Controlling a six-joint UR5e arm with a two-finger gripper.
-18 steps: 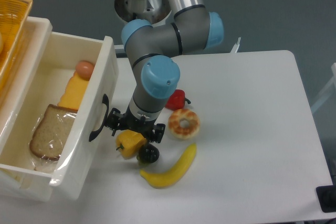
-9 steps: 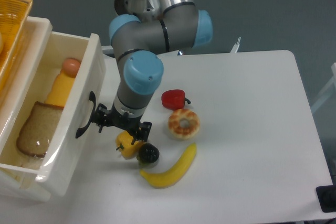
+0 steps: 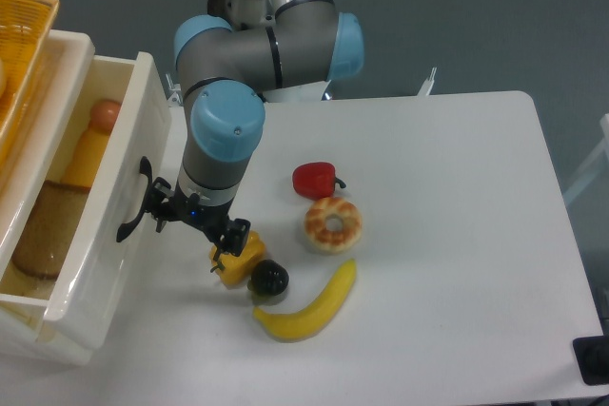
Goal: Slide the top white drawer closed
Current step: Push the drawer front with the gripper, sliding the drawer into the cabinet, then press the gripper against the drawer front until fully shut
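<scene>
The top white drawer juts from the cabinet at the left, still partly out, its panelled front and black curved handle facing right. Inside it lie a slice of bread, a yellow piece and an orange one. My gripper is beside the drawer front, right against the handle. Its fingers are open.
On the white table lie a yellow pepper, a black round fruit, a banana, a bagel and a red pepper. A yellow wicker basket sits at the top left.
The drawer has slid leftward into the cabinet over the three frames, with less of its inside showing. My gripper and arm moved left with the drawer front.
</scene>
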